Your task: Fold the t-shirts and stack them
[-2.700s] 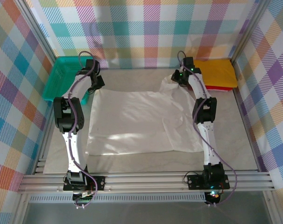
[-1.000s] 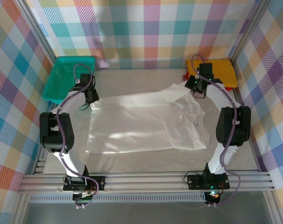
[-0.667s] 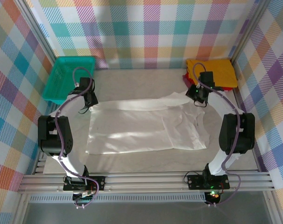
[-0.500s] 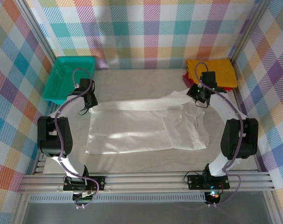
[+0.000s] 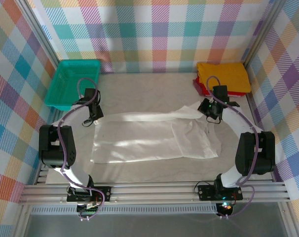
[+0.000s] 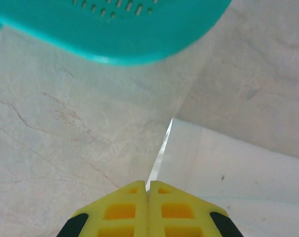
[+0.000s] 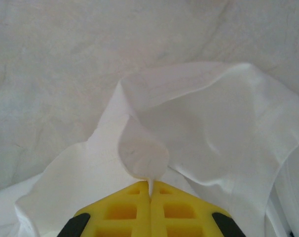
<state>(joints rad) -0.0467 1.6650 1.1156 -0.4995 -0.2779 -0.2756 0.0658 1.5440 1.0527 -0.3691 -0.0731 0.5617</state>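
With my left gripper (image 6: 148, 190) and right gripper (image 7: 150, 187) each pinched tight on a far corner of the white shirt (image 5: 149, 140) spread mid-worktop, I should draw both corners level toward the near edge so the fold lands square.

Bright, even light falls from above, leaving a pale glare patch on the white t-shirt (image 5: 149, 140) and only faint shadows on the table (image 5: 149, 94). The left wrist view blurs the teal basket (image 6: 115, 29); the right wrist view is soft and washed out.
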